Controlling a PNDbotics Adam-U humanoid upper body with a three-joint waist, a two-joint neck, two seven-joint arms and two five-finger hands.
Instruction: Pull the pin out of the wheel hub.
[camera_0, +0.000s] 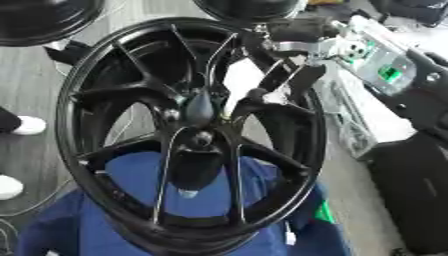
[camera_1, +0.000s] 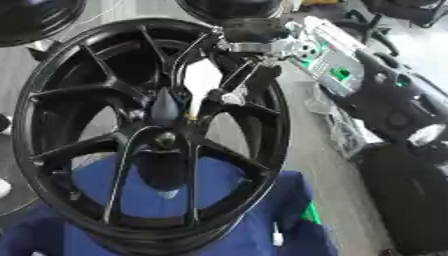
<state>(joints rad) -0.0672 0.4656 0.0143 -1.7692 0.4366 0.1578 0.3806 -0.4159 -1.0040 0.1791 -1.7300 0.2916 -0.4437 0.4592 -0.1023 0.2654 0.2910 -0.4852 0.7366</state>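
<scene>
A black multi-spoke wheel (camera_0: 105, 90) lies tilted on a blue cloth (camera_0: 131, 175). Its hub (camera_0: 201, 137) sits at the centre. Just above the hub stands a dark rounded piece (camera_0: 199, 107), which looks like the pin. My right arm (camera_0: 385, 70) comes in from the upper right, and its hand (camera_0: 278, 82) reaches down between the spokes. The fingers (camera_0: 255, 95) are fairly straight and end just right of the dark piece, with a small gap. I cannot make out any contact with the pin. My left hand shows in neither view.
Two more black wheels lie at the far edge (camera_0: 44, 20) (camera_0: 249, 9). A large black case (camera_0: 416, 195) and a white frame (camera_0: 350, 125) stand to the right. A person's white shoes (camera_0: 26, 125) are at the left edge. Something green (camera_0: 325, 212) lies beside the cloth.
</scene>
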